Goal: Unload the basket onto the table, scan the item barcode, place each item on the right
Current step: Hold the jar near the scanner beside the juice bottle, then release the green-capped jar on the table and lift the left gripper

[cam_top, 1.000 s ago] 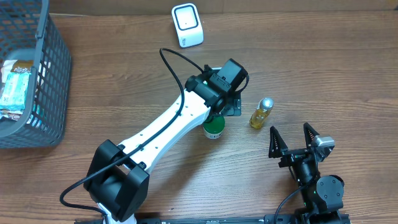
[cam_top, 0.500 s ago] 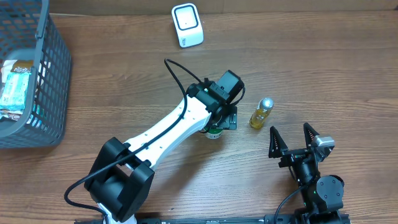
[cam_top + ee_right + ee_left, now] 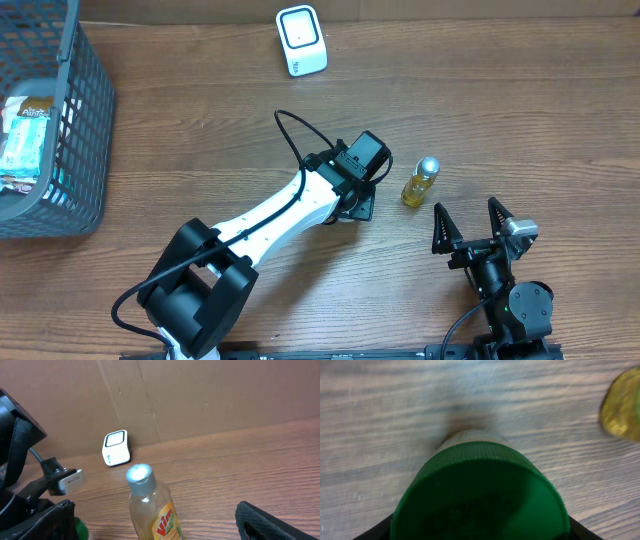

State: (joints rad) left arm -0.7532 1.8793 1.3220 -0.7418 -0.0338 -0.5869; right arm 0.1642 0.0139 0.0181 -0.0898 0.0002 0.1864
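the green-capped bottle (image 3: pixel 480 495) stands upright near the middle of the table (image 3: pixel 560 100), directly under my left gripper (image 3: pixel 350 205), with its cap between my fingers (image 3: pixel 377 532). i cannot tell whether they are clamped on it or just alongside. the yellow vim bottle (image 3: pixel 420 181) stands just to its right. my right gripper (image 3: pixel 466 225) sits by the near edge, jaws spread wide, holding nothing. the white scanner (image 3: pixel 301 40) is at the far edge, and the basket (image 3: pixel 85 120) is at the far left corner.

I register a green ribbed cap (image 3: pixel 480 495), a yellow bottle (image 3: pixel 417 188) with silver top (image 3: pixel 429 164), a white scanner (image 3: pixel 301 40), brown wood-grain table (image 3: pixel 520 90).
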